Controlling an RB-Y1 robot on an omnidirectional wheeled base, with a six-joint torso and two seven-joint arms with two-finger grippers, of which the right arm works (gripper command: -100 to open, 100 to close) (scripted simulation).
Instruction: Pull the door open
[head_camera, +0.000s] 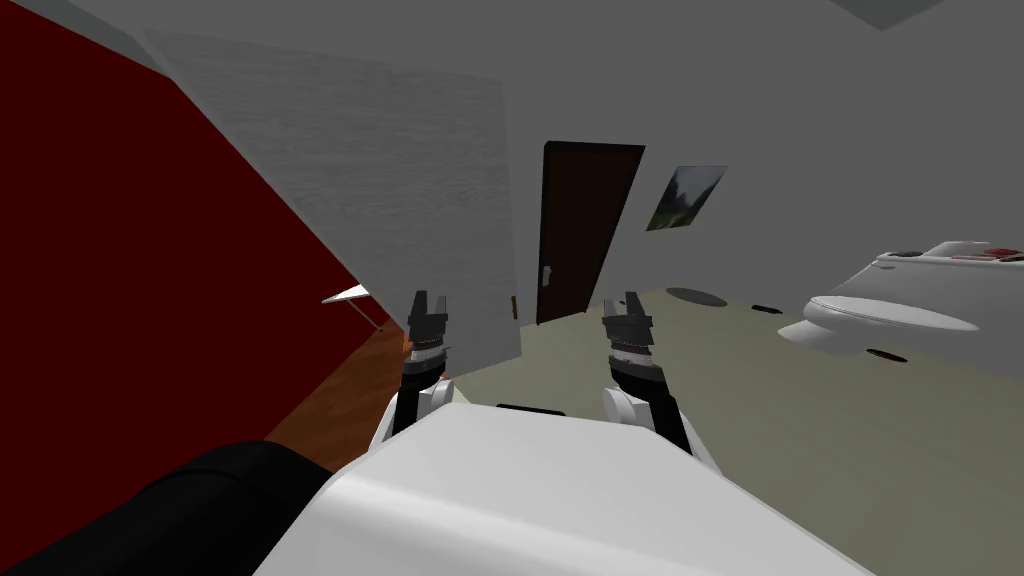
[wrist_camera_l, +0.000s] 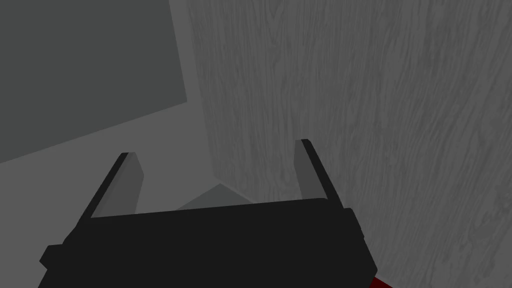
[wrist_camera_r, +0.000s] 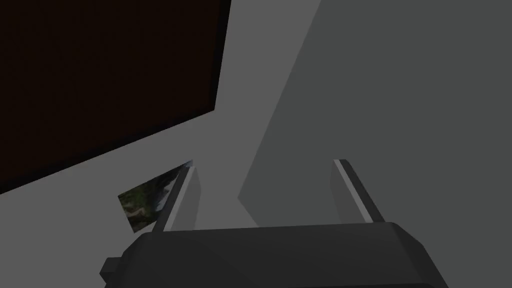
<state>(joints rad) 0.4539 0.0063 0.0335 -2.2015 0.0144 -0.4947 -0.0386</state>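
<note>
A grey wood-grain door leaf (head_camera: 400, 200) stands slanted close ahead on my left, with a small brown fitting (head_camera: 514, 307) at its free edge. My left gripper (head_camera: 430, 300) is open just in front of its lower part. In the left wrist view the open gripper (wrist_camera_l: 215, 150) holds nothing, and the grained door leaf (wrist_camera_l: 375, 125) lies right beyond one finger. A dark brown door (head_camera: 580, 230) with a pale handle (head_camera: 546, 277) is set in the far wall. My right gripper (head_camera: 621, 302) is open and empty, well short of it. The right wrist view shows that gripper (wrist_camera_r: 264, 167) before the wall and ceiling, with the dark door (wrist_camera_r: 100, 75) off to the upper left.
A dark red wall (head_camera: 120, 300) runs along the left above an orange wood floor (head_camera: 350, 390). A white toilet (head_camera: 880, 310) stands at the right. A framed picture (head_camera: 686, 197) hangs beside the dark door. A white tabletop corner with a thin leg shows by the red wall's end.
</note>
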